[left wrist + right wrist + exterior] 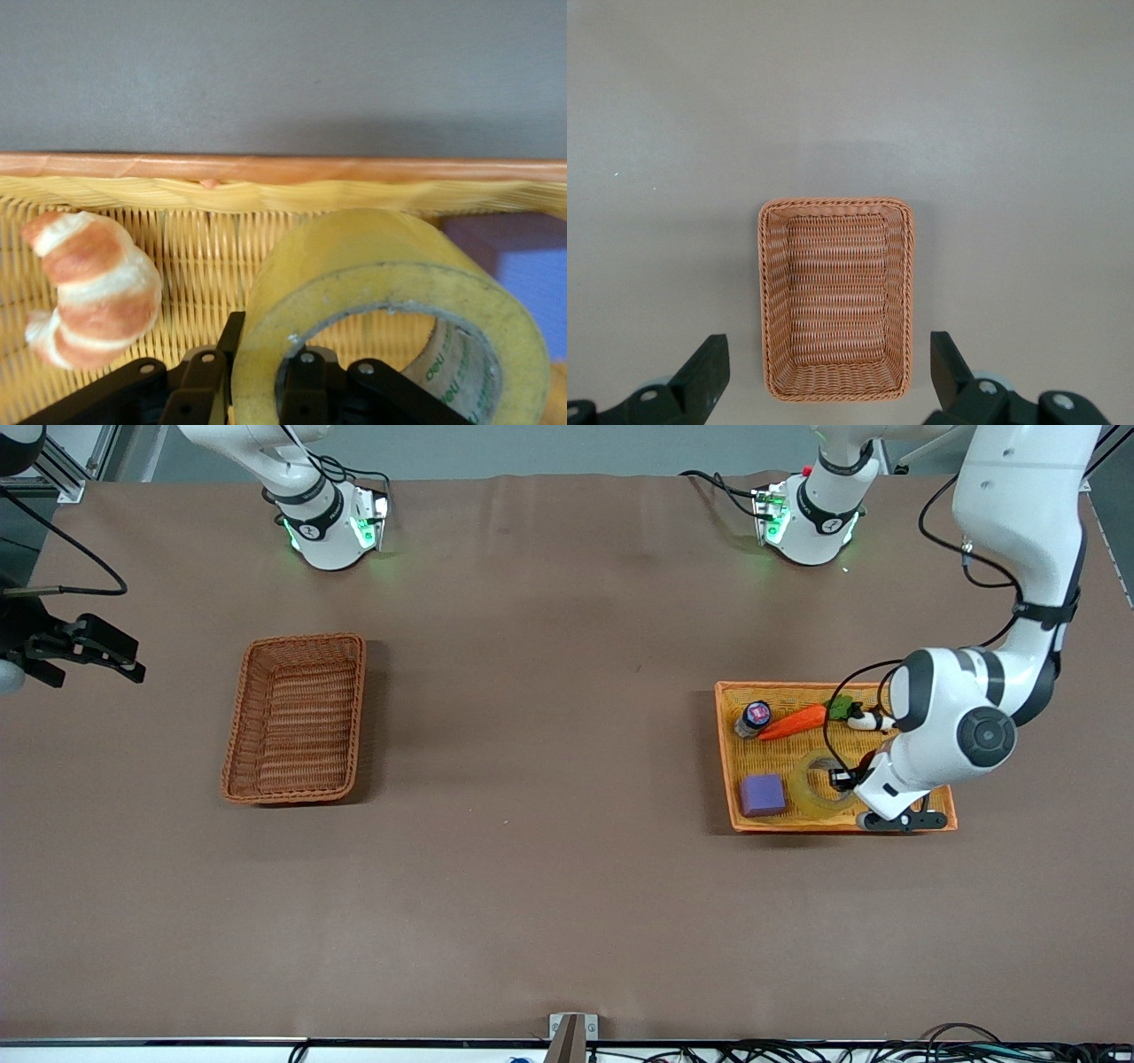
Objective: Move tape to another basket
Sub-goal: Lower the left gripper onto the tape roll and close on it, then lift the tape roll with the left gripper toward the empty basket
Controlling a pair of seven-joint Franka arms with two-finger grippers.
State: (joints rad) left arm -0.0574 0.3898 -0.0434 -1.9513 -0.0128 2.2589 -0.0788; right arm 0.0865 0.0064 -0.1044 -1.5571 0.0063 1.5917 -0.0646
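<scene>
From the front we see the left gripper [837, 778] down in the yellow tray [728, 755] at the left arm's end of the table, at the tape [811, 784], which sits beside the purple cube [763, 794] and nearer to us than the carrot [793, 722] and the little jar [753, 718]. On the left wrist view its fingers [301, 385] are pinching the tape's [399, 292] wall, one inside the ring and one outside, with a croissant [89, 288] lying close by. On the right wrist view the right gripper [828, 376] waits, fingers spread wide, above the brown basket [835, 297], well apart from the tray.
</scene>
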